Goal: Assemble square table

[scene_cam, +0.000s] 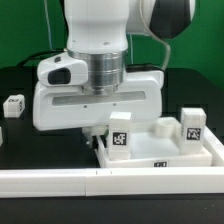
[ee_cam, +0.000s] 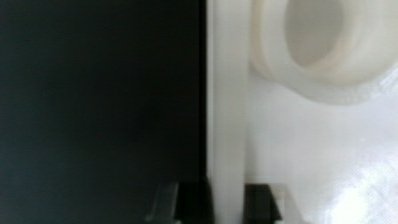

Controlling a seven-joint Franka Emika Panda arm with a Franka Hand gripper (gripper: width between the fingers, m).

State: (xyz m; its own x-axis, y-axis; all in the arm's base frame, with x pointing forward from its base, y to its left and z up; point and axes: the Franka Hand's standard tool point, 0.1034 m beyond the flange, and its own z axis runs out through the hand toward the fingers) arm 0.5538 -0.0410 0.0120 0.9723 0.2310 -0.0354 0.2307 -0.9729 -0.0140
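The square table's white slab lies flat near the front wall. Two tagged leg blocks stand on or just behind it, one by the gripper and one toward the exterior view's right. A third leg block sits on the black table at the exterior view's left. My gripper reaches down to the slab's left edge. In the wrist view the slab's thin raised rim runs straight between the two dark fingers, and the gripper is shut on it. A round corner socket shows beside the rim.
The long white border wall runs along the front, close against the slab. Black table surface lies to the exterior view's left of the slab. A green backdrop stands behind.
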